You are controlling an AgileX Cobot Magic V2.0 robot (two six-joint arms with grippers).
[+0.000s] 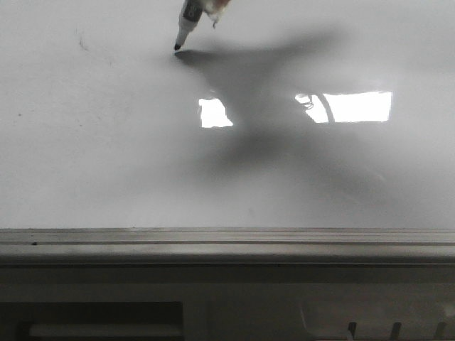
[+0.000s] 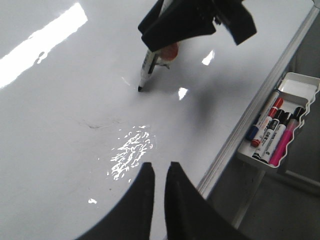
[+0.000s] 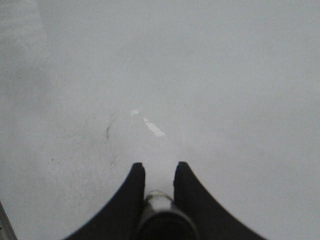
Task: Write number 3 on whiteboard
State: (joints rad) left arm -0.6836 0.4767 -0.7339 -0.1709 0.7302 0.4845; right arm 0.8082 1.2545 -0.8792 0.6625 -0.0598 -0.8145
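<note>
The whiteboard [image 1: 106, 156] is a glossy pale grey board lying flat, with a grey metal ledge [image 1: 227, 245] along its near edge. My right gripper [image 3: 159, 167] is shut on a black-tipped marker [image 1: 186, 20]. It holds the marker tilted, with the tip just above the board at the far middle. The left wrist view shows the right gripper [image 2: 195, 20], the marker [image 2: 146, 70] and the board [image 2: 60, 150]. A faint thin black mark [image 1: 84, 44] lies left of the tip and also shows in the right wrist view [image 3: 107, 131]. No clear number 3 shows. My left gripper [image 2: 160, 167] is shut and empty, above the board near the ledge.
A white tray [image 2: 300, 87] holding several markers hangs off the ledge [image 2: 260, 100] in the left wrist view. Bright rectangular glare patches [image 1: 355, 106] and the arm's dark shadow [image 1: 270, 92] lie on the board's middle.
</note>
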